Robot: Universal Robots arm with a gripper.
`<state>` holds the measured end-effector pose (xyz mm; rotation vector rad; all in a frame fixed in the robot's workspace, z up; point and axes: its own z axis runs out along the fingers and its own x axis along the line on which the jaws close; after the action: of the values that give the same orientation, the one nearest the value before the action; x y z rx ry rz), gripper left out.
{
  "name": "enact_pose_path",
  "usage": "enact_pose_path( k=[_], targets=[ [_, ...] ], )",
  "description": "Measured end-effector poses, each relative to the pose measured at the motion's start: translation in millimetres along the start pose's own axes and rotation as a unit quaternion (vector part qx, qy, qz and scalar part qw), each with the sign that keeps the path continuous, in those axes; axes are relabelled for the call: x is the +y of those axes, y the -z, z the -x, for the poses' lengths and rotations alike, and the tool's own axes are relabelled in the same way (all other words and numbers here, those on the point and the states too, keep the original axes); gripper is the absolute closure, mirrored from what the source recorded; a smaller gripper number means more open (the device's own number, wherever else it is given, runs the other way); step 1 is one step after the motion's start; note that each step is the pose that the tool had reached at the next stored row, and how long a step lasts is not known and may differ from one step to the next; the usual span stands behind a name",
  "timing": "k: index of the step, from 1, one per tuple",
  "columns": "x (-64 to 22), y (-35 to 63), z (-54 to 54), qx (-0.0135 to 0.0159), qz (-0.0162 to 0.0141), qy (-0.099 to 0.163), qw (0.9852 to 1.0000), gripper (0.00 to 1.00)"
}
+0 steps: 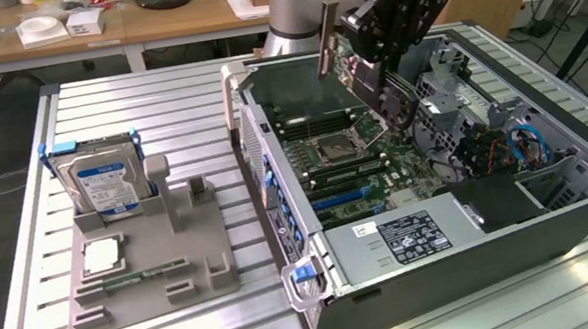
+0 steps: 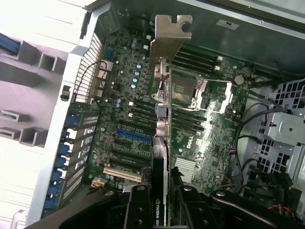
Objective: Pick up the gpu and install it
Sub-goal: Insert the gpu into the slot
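Note:
My gripper [image 1: 379,78] is shut on the gpu [image 1: 345,64] and holds it on edge above the open computer case [image 1: 322,296]. The card's silver bracket [image 1: 321,37] points towards the case's far side wall. In the wrist view the gpu [image 2: 161,119] appears edge-on, with its bracket [image 2: 169,36] at the far end. It hangs over the motherboard [image 2: 128,95], turned across the expansion slots, among them a blue slot [image 2: 133,136]. The gripper [image 2: 162,207] clamps the near end between its black fingers [image 2: 138,210]. The card is above the board, clear of the slots.
A grey fixture tray [image 1: 198,252] on the exterior view's left holds a hard drive [image 1: 104,184], a CPU [image 1: 100,254] and a memory stick [image 1: 134,277]. Inside the case are the power supply [image 1: 404,239] and cables [image 1: 516,145]. A desk [image 1: 175,15] stands behind the table.

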<state>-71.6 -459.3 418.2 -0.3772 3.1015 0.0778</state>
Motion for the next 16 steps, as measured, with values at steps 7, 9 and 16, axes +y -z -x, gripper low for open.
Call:
enact_pose_path(
  k=[7,9,16],
  targets=[
    [-0.1,0.0,0.5,0.0007,0.0003,0.015,0.9999,0.74],
    [-0.1,0.0,0.6,0.0009,0.0004,0.019,0.9998,0.74],
    [-0.2,0.0,1.0,0.0016,0.0007,0.033,0.9994,0.74]
  ],
)
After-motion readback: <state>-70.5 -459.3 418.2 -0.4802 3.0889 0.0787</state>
